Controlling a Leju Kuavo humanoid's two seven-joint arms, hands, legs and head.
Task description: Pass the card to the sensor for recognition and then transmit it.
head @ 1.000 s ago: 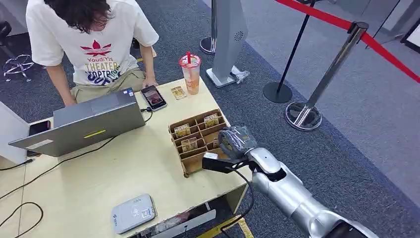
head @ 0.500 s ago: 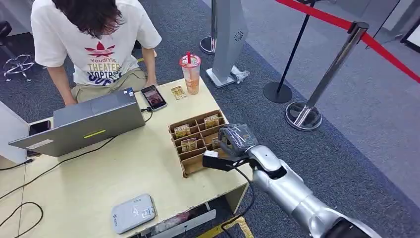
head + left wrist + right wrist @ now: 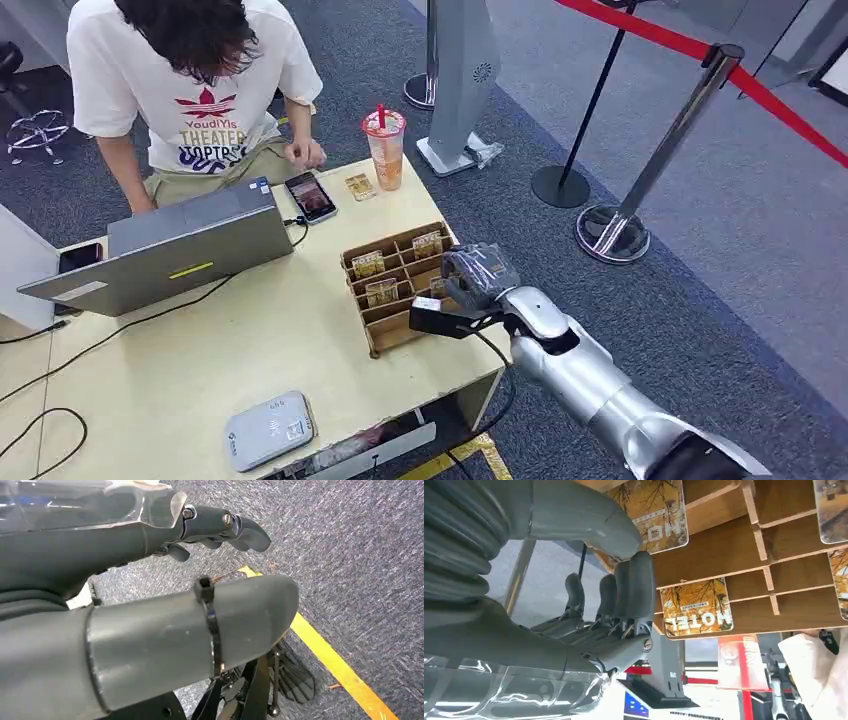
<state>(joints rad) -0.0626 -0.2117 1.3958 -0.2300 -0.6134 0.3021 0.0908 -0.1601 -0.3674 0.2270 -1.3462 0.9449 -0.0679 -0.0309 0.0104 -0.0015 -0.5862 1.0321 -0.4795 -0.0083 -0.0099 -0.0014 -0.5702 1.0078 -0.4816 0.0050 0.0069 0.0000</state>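
Cards (image 3: 368, 264) stood in the slots of the wooden card rack (image 3: 392, 330) on the bench (image 3: 200, 350), none of them lifted yet. Over the last second the right arm had barely moved, keeping the right hand (image 3: 478, 277) beside the rack's right side, next to the cards — a reach toward a card, not yet a grasp. In the right wrist view the fingers (image 3: 636, 587) hung together, only loosely bent, beside a card printed HOTEL (image 3: 696, 607), with the thumb (image 3: 574, 512) apart from them; nothing was pinched between them. The left hand (image 3: 215, 527) hung low over the carpet, fingers lightly curled on nothing. The grey card reader (image 3: 268, 430) — likely the sensor — lay well apart from the rack at the bench's near edge, so both recognition and handover remained ahead. The person's hand (image 3: 305, 153) had risen off the bench edge.
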